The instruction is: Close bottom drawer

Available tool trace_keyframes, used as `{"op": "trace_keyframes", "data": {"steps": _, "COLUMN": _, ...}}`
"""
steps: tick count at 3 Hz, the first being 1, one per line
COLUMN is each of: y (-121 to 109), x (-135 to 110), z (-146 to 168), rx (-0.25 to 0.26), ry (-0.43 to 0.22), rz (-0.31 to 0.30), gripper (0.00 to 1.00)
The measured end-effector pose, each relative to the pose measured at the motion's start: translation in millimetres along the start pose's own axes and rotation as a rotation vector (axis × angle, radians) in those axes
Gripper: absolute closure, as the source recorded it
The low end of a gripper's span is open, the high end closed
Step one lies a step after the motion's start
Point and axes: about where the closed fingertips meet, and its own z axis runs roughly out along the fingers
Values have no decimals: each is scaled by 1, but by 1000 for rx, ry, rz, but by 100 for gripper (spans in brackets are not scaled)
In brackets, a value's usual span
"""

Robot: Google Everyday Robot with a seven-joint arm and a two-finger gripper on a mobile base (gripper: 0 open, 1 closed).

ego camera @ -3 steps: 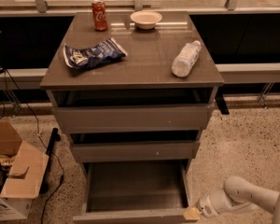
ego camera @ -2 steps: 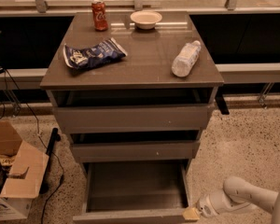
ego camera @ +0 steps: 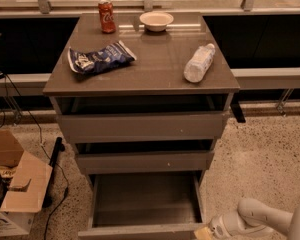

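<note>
The bottom drawer (ego camera: 145,201) of the grey cabinet (ego camera: 140,126) is pulled far out; its shallow grey box looks empty and its flat front runs along the bottom edge of the camera view. The two drawers above it stick out a little. My gripper (ego camera: 204,232) is at the bottom right, right at the right end of the bottom drawer's front, with the white arm (ego camera: 260,219) reaching in from the right. Whether it touches the front does not show.
On the cabinet top lie a red can (ego camera: 107,16), a white bowl (ego camera: 156,20), a blue chip bag (ego camera: 100,57) and a clear plastic bottle (ego camera: 199,62). An open cardboard box (ego camera: 12,189) and a black cable (ego camera: 52,159) lie on the floor at the left.
</note>
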Motion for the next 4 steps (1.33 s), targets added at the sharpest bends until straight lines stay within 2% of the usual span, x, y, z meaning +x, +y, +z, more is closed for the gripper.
{"op": "trace_keyframes", "data": {"steps": 1, "y": -14, "x": 3, "z": 12, "rx": 21, "ry": -17, "rz": 25, "gripper": 100}}
{"op": "trace_keyframes", "data": {"steps": 2, "y": -24, "x": -5, "z": 29, "rx": 15, "ry": -33, "rz": 19, "gripper": 100}}
{"op": "trace_keyframes", "data": {"steps": 4, "y": -24, "x": -10, "z": 31, "rx": 12, "ry": -31, "rz": 13, "gripper": 100}}
